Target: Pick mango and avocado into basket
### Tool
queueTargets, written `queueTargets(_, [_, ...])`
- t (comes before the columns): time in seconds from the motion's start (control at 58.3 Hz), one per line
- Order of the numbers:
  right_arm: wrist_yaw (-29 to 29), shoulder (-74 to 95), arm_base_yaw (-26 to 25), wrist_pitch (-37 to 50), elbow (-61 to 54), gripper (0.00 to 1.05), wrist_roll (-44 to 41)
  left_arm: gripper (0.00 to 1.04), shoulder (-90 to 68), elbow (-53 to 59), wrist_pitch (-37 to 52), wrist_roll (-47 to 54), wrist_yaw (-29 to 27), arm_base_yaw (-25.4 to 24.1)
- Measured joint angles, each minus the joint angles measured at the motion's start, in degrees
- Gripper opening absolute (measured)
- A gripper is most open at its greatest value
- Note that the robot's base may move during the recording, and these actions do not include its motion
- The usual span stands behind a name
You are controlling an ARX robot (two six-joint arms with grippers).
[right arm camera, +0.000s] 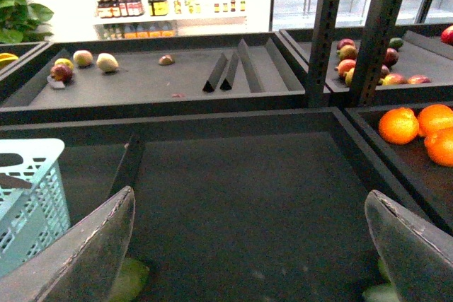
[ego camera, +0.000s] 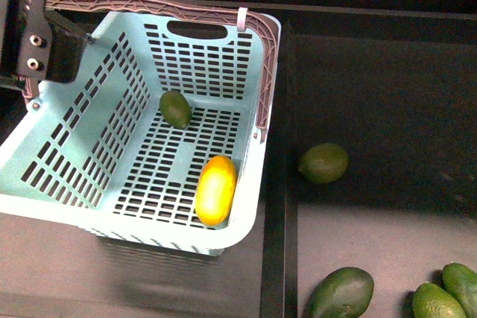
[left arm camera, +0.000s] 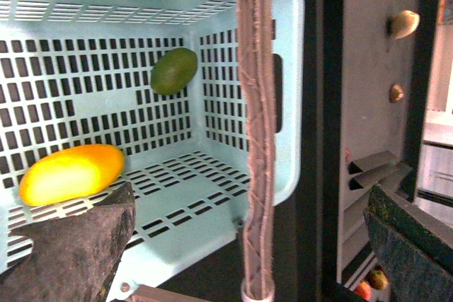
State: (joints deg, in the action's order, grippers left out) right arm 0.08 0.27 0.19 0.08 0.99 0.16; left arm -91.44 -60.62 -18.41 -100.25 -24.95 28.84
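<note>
Dark shelving trays fill the front view, and on the left of them sits the basket (ego camera: pixel 89 132), light blue with a brownish-pink handle (ego camera: pixel 264 57) swung along its far and right rim. Inside it, the avocado (ego camera: pixel 175 109) lies on the slotted floor near the far wall, and the mango (ego camera: pixel 216 189) lies against the right wall nearer the camera. Both are loose, with nothing gripping them. Part of the left arm (ego camera: pixel 37 35) hangs over the basket's far left corner. In the tray to the right lie a lighter round green fruit (ego camera: pixel 323 163) and more green fruits (ego camera: pixel 343 293) at the near edge.

From the left wrist, the left end effector (left arm camera: pixel 248 245) is spread wide and holds nothing; it hovers over the basket's rim with the handle running between its fingers. The mango and avocado show beyond it on the basket floor, well apart.

From the right wrist, the right end effector (right arm camera: pixel 248 245) is likewise spread and empty above a bare dark tray, the basket's corner to one side. Oranges (right arm camera: pixel 417 129) sit in a neighbouring tray.

Judging by this, both fruits are already in the basket and little seems left but drawing the arms clear.
</note>
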Motion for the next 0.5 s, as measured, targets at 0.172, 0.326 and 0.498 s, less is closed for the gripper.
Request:
queueTargets(0.172, [0.02,0.00,0.00,0.00,0.00,0.96,0.00,0.97,0.37,0.02,-0.04,-0.13,-0.09,0.02])
queueTargets(0.326, [0.04,0.00,0.00,0.00,0.00,0.96,0.00,0.80,2.95,14.08,31.28,26.84,-0.48,-1.44])
queueTargets(0.498, [0.07,0.00,0.00,0.00,0.00,0.96,0.00,0.46,12.68,34.67,70.71,79.84,4.33,-7.87])
